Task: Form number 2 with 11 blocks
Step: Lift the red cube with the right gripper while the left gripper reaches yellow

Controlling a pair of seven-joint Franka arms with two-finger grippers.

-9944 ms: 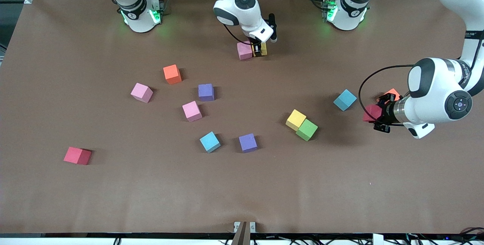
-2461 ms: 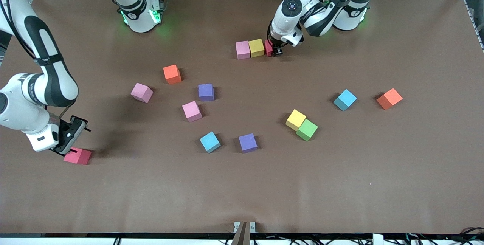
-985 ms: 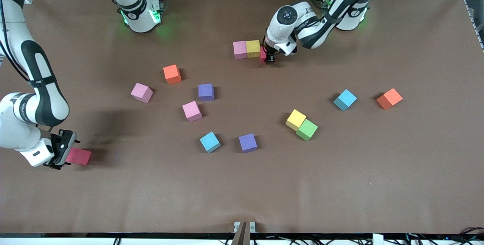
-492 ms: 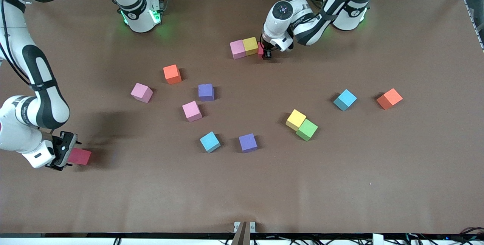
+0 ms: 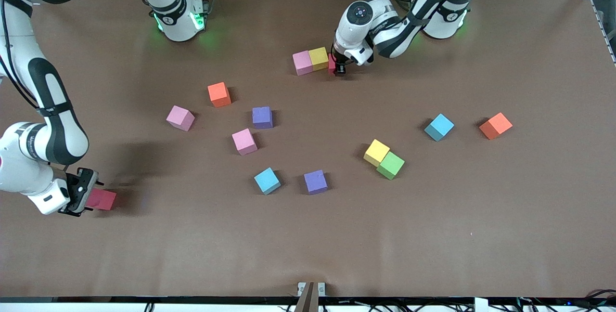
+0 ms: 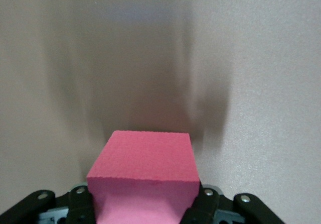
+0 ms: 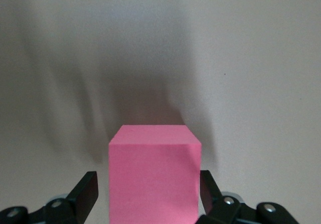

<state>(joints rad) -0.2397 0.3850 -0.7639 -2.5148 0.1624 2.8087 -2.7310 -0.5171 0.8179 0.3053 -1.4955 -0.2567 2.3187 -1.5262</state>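
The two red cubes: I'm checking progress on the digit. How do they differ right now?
The matte red cube in the row sits against the small yellow cube, farther from the front camera. The lone matte red cube sits apart from the other blocks toward the right arm's end, nearer. The left tool is shut on the row cube, while the right tool straddles the lone one, fingers open. Both look same-sized.
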